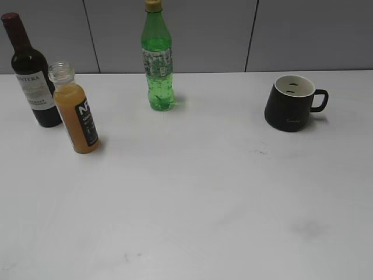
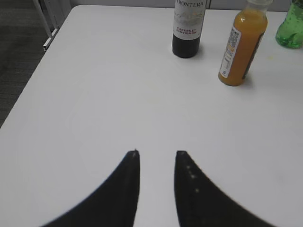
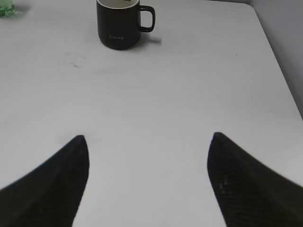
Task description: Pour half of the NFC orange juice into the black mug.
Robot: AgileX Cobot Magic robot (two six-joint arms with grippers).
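The NFC orange juice [image 1: 76,114] stands uncapped at the left of the white table, full of orange liquid; the left wrist view shows the same juice bottle [image 2: 242,45] far ahead and to the right. The black mug [image 1: 290,103] sits at the back right, handle to the right, and the mug [image 3: 118,24] lies far ahead in the right wrist view. My left gripper [image 2: 156,152] is open with a narrow empty gap over bare table. Also empty, my right gripper [image 3: 147,135] is open wide. Neither gripper shows in the exterior view.
A dark wine bottle [image 1: 32,73] stands just behind and left of the juice. A green soda bottle [image 1: 158,58] stands at the back centre. The table's left edge [image 2: 35,78] and right edge [image 3: 277,66] show in the wrist views.
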